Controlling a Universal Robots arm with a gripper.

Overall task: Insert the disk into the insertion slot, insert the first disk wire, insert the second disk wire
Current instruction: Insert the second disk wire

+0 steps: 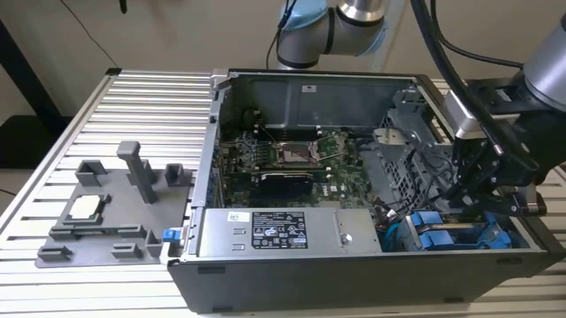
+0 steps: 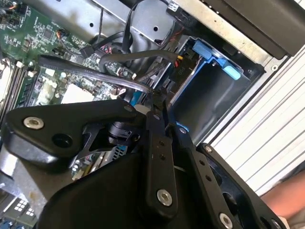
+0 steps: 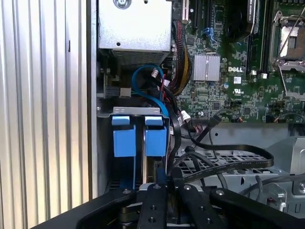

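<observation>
The disk sits in the insertion slot [image 1: 517, 233] at the case's front corner, on the exterior view's right. Its blue carrier tabs [image 1: 439, 235] show in the bay, and in both wrist views [image 3: 125, 138] [image 2: 215, 58]. A blue wire [image 3: 148, 93] loops from the board side down beside the tabs. My gripper [image 1: 478, 199] hangs over that bay, just above the carrier. Its fingers [image 3: 155, 202] stand close together with a black cable pinched at the tips [image 2: 153, 106]. Black wires [image 3: 224, 160] lie beside the gripper on the drive cage.
The silver power-supply box [image 1: 283, 232] lies along the case's front wall. The motherboard [image 1: 283, 156] fills the case floor. A grey fixture [image 1: 106, 212] holding a chip stands on the ribbed table at the exterior view's left. A skin-toned shape [image 2: 286, 195] shows at the table's edge.
</observation>
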